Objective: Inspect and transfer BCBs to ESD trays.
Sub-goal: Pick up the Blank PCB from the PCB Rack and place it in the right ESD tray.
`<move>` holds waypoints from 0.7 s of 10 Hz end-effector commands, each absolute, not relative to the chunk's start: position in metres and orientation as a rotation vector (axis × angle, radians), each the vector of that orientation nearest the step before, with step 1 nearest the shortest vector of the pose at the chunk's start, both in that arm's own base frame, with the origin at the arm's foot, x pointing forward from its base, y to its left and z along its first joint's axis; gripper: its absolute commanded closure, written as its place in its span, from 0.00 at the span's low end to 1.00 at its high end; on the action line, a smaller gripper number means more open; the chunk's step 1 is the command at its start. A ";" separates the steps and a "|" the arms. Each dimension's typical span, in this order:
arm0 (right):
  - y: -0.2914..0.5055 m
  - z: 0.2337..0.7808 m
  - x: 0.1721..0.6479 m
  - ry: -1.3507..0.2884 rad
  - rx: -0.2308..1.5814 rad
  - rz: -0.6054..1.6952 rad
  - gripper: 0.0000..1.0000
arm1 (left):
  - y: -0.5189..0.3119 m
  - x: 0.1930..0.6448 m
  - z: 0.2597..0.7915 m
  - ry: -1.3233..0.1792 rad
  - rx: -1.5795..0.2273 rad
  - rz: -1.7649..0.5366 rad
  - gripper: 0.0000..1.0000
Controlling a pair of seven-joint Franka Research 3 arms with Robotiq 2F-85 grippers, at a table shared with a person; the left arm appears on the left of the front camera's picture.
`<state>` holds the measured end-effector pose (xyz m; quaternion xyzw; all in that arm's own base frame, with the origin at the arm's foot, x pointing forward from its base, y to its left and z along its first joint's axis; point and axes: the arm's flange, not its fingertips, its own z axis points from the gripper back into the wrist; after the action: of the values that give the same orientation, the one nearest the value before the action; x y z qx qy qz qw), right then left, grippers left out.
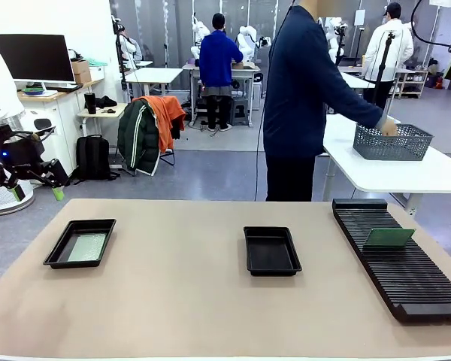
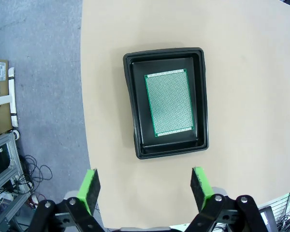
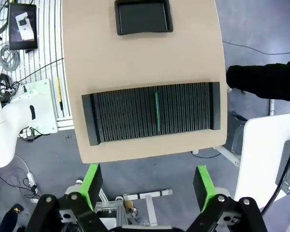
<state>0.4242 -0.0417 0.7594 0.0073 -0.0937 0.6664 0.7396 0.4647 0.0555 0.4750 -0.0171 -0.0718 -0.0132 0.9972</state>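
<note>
Left gripper (image 2: 145, 186) and right gripper (image 3: 147, 181) hang with jaws apart; at the right's twelve o'clock a rack (image 3: 121, 116) stands one BCB (image 3: 157, 112) on edge, likely for easy pinching.

Person (image 1: 297, 90) at the table's far edge, head cut off at the top, one hand (image 1: 389, 126) half hidden behind the mesh basket (image 1: 392, 143), rack (image 1: 398, 263) at the table's right edge clipped by the frame, its standing board (image 3: 157, 112) edge-on from the right wrist (face unseen), tray (image 3: 144, 17) cropped at the top.
</note>
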 end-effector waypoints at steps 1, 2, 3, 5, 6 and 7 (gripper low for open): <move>-0.042 0.761 0.424 -0.199 0.024 1.464 0.00 | 0.056 0.463 0.473 -0.151 -0.034 -0.031 0.00; -0.042 0.759 0.424 -0.206 0.016 1.462 0.00 | 0.056 0.463 0.473 -0.151 -0.034 -0.031 0.00; -0.038 0.738 0.428 -0.189 -0.027 1.467 0.00 | 0.056 0.463 0.473 -0.151 -0.034 -0.031 0.00; -0.043 0.699 0.437 -0.209 -0.048 1.471 0.00 | 0.056 0.463 0.473 -0.151 -0.034 -0.031 0.00; -0.047 0.677 0.442 -0.202 -0.052 1.478 0.00 | 0.056 0.463 0.473 -0.151 -0.034 -0.031 0.00; -0.051 0.653 0.446 -0.202 -0.063 1.483 0.00 | 0.056 0.463 0.473 -0.151 -0.034 -0.031 0.00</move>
<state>0.4560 -0.0431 0.6792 -0.0084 -0.0914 0.6659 0.7404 0.4647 0.0555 0.4751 -0.0171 -0.0719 -0.0132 0.9972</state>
